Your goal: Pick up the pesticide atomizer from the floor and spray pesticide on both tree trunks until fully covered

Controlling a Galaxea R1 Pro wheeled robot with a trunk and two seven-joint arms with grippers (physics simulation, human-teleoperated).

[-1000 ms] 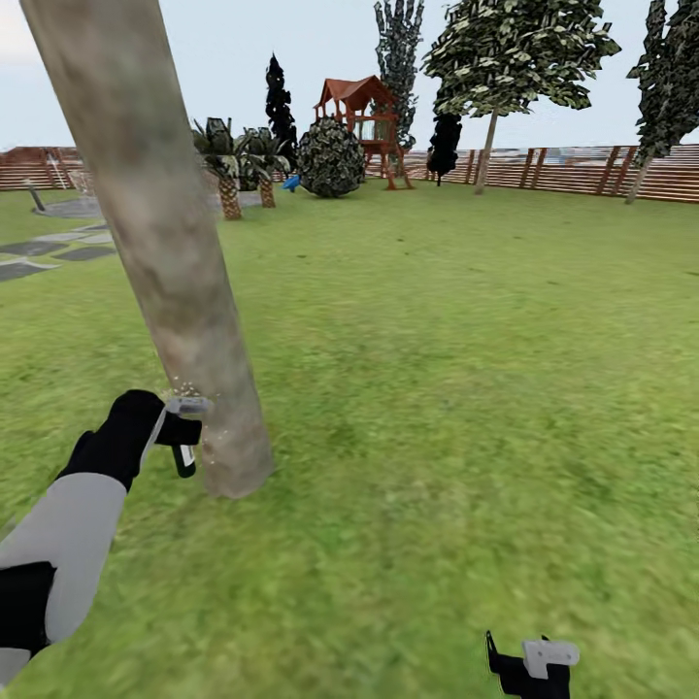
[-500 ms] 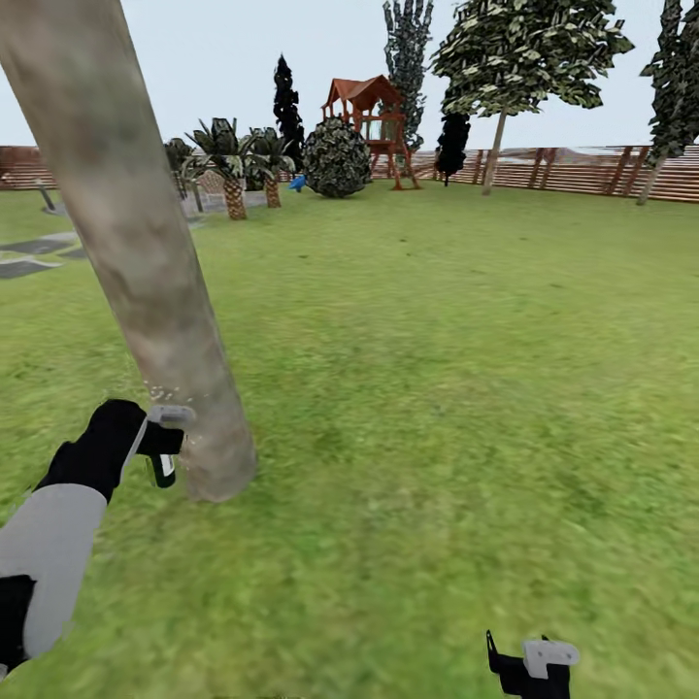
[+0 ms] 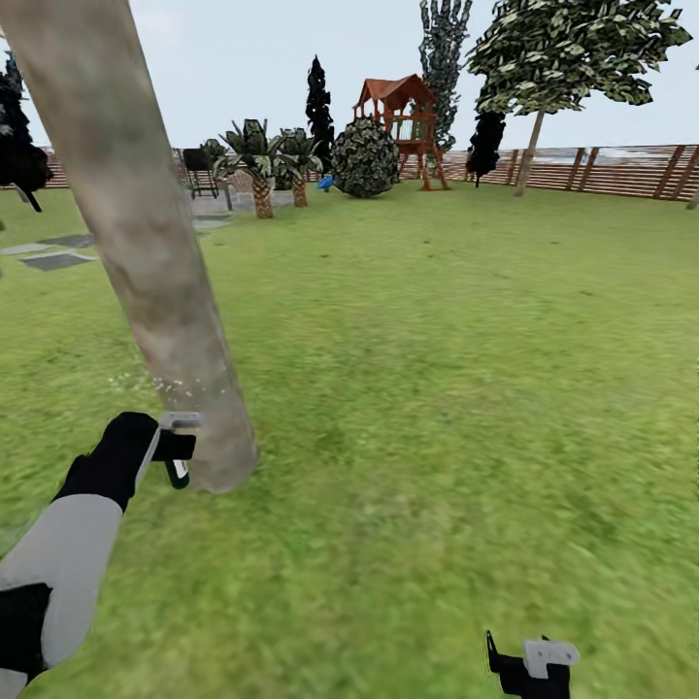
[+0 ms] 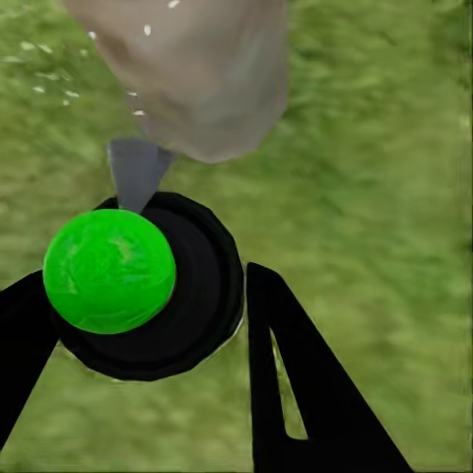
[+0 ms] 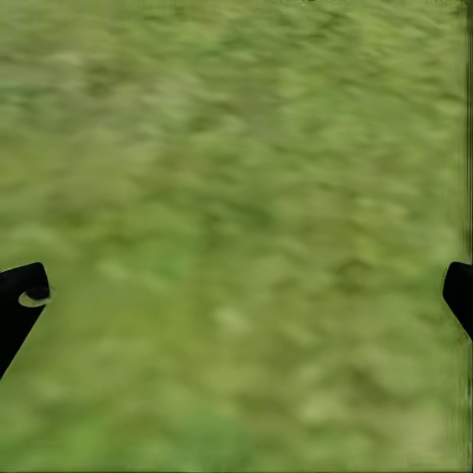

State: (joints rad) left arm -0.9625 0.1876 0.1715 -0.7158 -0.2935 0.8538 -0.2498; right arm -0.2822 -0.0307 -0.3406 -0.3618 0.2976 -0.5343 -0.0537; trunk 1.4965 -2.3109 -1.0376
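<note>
Leaning up from the lawn [image 3: 437, 388] at the head view's left, a thick trunk [image 3: 146, 243] of pale grey-brown mottled bark fills that side, with small white specks on it low down. At its foot the left gripper [image 3: 167, 449] holds the atomizer [image 3: 180, 456], a small bottle with a bright green ball on top and a dark body, its nozzle end right against the base of the trunk. In the left wrist view the atomizer [image 4: 148, 286] sits between the 2 black fingers [image 4: 296, 384] as a round black body with a bright green ball on it and a grey spout aimed at the trunk [image 4: 197, 79]; the fingers are closed on its sides.

Farther right and well back stand 2 palms [image 3: 260, 160], a round bush [image 3: 366, 157], a red playhouse [image 3: 400, 112], a thin-trunked tree [image 3: 573, 58] and a slatted fence [image 3: 602, 167].

Low at the right, the right gripper [image 3: 529, 665] hangs over bare grass. In the right wrist view its black fingertips [image 5: 22, 301] sit wide apart at opposite edges with only grass [image 5: 236, 236] between them, holding nothing.
</note>
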